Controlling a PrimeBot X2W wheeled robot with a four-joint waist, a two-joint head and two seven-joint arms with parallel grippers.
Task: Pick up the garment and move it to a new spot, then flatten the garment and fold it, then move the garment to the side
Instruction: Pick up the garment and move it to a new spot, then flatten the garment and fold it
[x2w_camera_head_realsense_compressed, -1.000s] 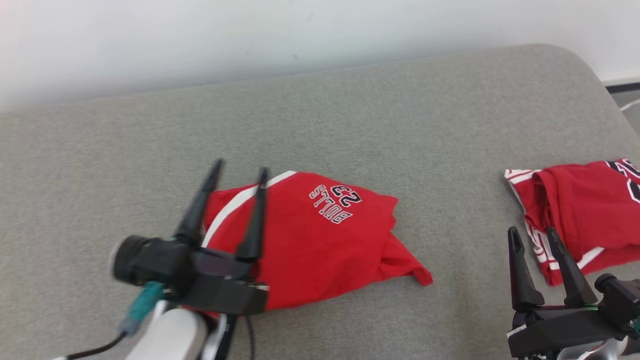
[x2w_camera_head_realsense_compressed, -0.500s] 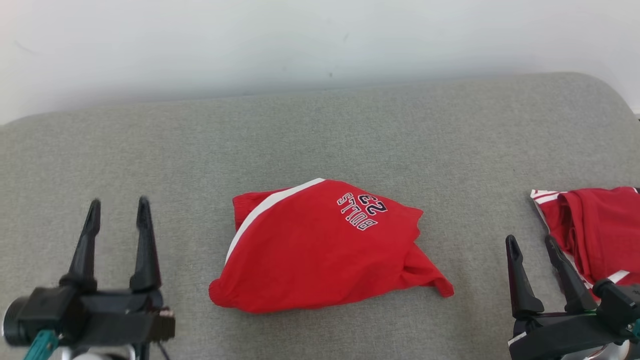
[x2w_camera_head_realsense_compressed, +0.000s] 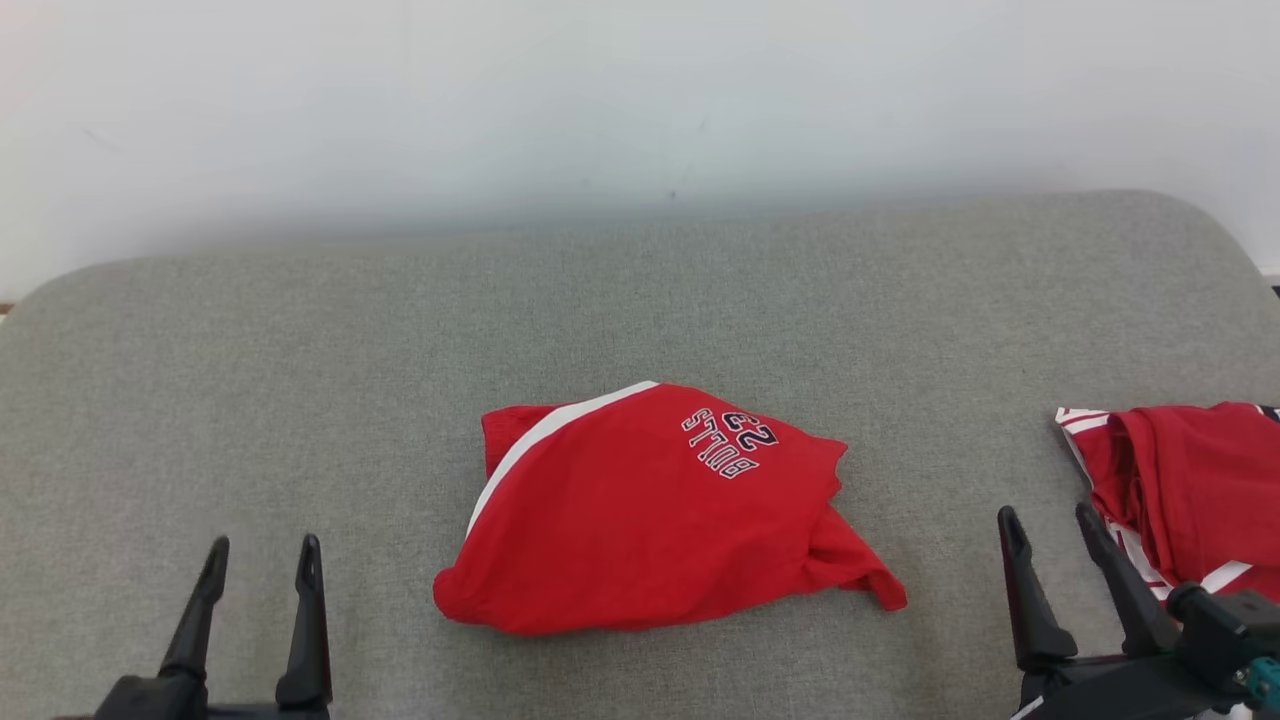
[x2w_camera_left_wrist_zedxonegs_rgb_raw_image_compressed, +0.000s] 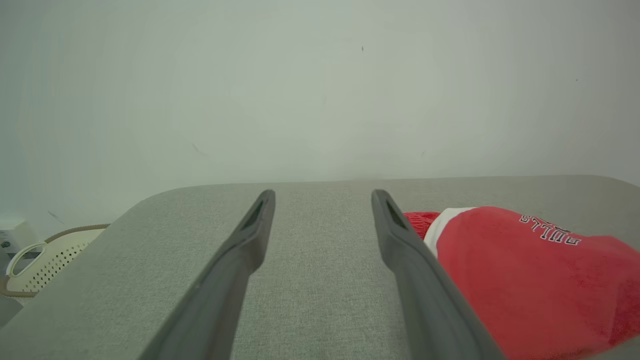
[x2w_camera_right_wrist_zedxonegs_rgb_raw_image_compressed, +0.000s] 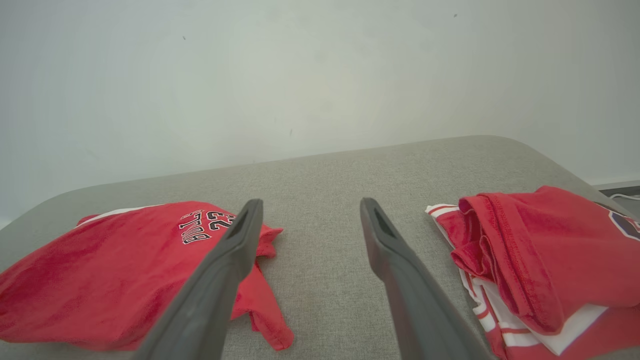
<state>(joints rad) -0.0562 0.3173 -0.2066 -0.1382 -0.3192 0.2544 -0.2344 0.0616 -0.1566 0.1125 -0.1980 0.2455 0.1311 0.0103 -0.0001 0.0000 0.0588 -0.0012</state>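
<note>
Since a second ago the left gripper (x2w_camera_head_realsense_compressed: 265, 545) has drawn back from the left edge of the red garment (x2w_camera_head_realsense_compressed: 640, 520) to the lower left corner of the head view. It now sits well apart from the cloth; the camera has also shifted, so the whole scene sits lower in the frame.

A pale wall (x2w_camera_head_realsense_compressed: 600, 100) fills the top of that view. Below it a grey padded surface (x2w_camera_head_realsense_compressed: 300, 380) spans the frame edge to edge. The red garment lies on it at centre, slightly below the middle, folded into a loose bundle with a white stripe along its upper left edge and a flap trailing at its lower right. A second red and white garment (x2w_camera_head_realsense_compressed: 1180, 480) lies bunched at the right edge.

The right gripper (x2w_camera_head_realsense_compressed: 1046, 515) stands at the lower right, between the two garments. Both grippers have their fingers spread wide with nothing between them, over bare grey fabric in the wrist views.

A cream perforated basket (x2w_camera_left_wrist_zedxonegs_rgb_raw_image_compressed: 45, 255) shows at the lower left of the left wrist view. Small dark lettering (x2w_camera_head_realsense_compressed: 730, 440) marks the garment's upper right.
</note>
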